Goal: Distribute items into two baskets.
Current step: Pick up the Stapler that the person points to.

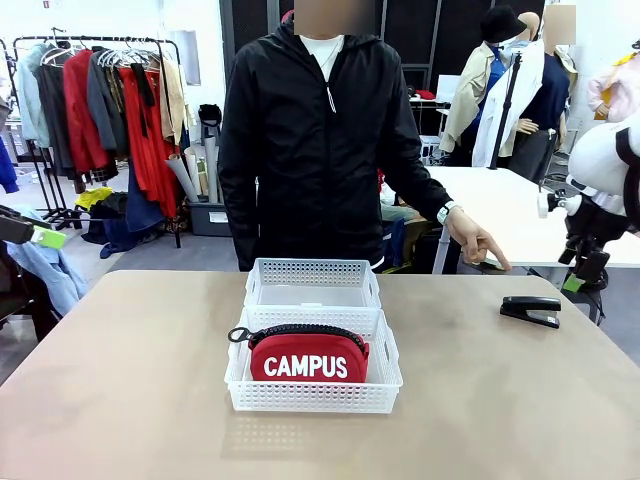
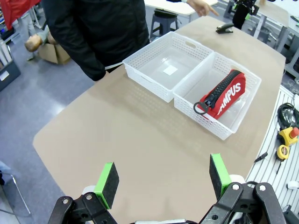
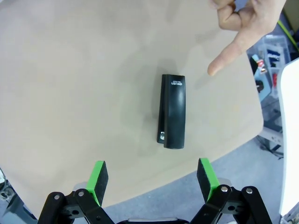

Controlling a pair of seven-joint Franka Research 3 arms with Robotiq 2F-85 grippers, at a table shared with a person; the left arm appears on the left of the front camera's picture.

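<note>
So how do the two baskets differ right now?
The near basket holds the red pouch, propped on edge, zipper up; the far basket holds only a small white label on its floor. The near basket sits toward the robot, the far basket toward the person. Both are white, perforated, long sides together.

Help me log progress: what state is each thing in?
red pouch, zipped shut, on edge in near basket.
near basket, holding the pouch.
far basket, empty.
stapler, closed, lying on the table.
left gripper, open, empty.
right gripper, open, above the stapler.
person's hand, pointing at the stapler.
</note>
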